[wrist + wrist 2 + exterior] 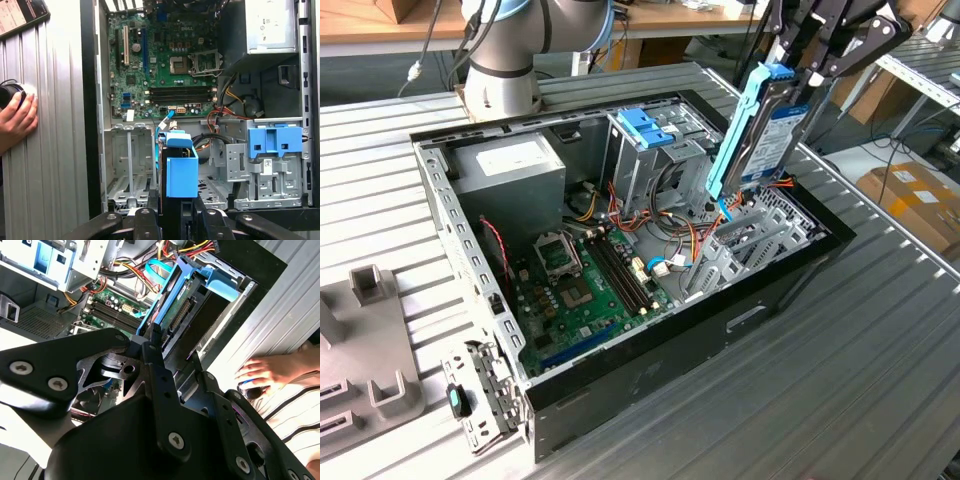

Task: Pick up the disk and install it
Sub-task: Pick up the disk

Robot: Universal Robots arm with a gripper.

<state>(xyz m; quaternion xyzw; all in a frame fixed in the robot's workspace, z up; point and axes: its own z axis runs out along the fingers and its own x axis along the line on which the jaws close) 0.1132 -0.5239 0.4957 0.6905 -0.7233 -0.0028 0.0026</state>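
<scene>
I am holding the disk (772, 140) on edge, my gripper (802, 84) clamped across its flat faces, over the open computer case (650, 345) toward two o'clock in the exterior view. It is probably stiff, dense and shock-sensitive, and its side rails (733, 130) are staying free.

The disk (770, 140) hides its upper end behind the end effector (805, 75) — which runs off the exterior view's top; a hand (17, 120) — arm cropped off.
</scene>
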